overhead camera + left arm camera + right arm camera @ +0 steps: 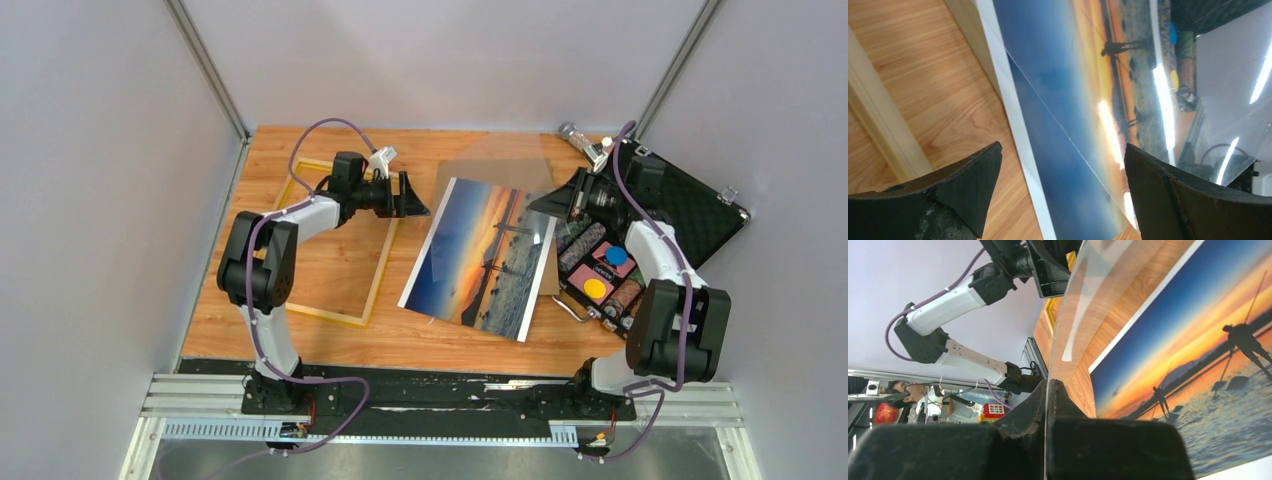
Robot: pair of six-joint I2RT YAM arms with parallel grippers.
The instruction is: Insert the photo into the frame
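The photo, a sunset print with a white edge, lies flat in the middle of the table on a brown backing board. It fills the left wrist view and shows in the right wrist view. The yellow frame lies empty to its left, under the left arm. My right gripper is shut on the edge of a clear pane, held tilted above the photo's far end. My left gripper stands open at the pane's left edge, with nothing between its fingers.
An open black foam-lined case sits at the right, holding coloured discs and rolls by the right arm. A small clear bottle lies at the back right. Grey walls close in the table on three sides.
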